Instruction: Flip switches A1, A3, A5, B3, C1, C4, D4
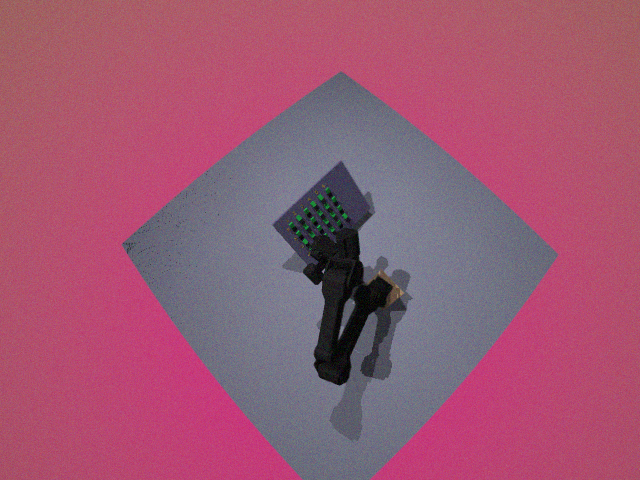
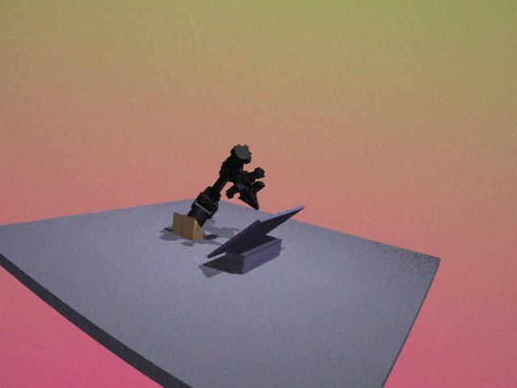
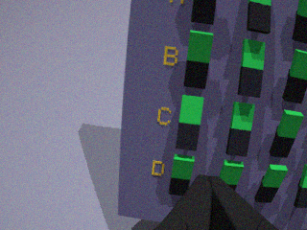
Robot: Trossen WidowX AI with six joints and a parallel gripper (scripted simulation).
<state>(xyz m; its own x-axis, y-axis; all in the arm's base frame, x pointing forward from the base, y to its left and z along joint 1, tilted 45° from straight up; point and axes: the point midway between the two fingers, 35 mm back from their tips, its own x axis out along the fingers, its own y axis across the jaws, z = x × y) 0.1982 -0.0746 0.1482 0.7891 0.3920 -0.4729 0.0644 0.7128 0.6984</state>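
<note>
The purple switch panel (image 1: 347, 181) (image 2: 250, 235) (image 3: 144, 90) stands tilted on a box base. It carries rows of green-and-black rocker switches with yellow letters and numbers. My gripper (image 3: 206, 184) (image 1: 316, 248) (image 2: 255, 205) is shut and empty. Its tip hovers level with row D, between columns 1 and 2. It touches no switch that I can see.
The arm's tan base block (image 1: 388, 287) (image 2: 187, 227) stands on the grey table (image 1: 206, 268) (image 2: 292, 317) behind the gripper. The panel's low edge faces the arm. Pink floor surrounds the table.
</note>
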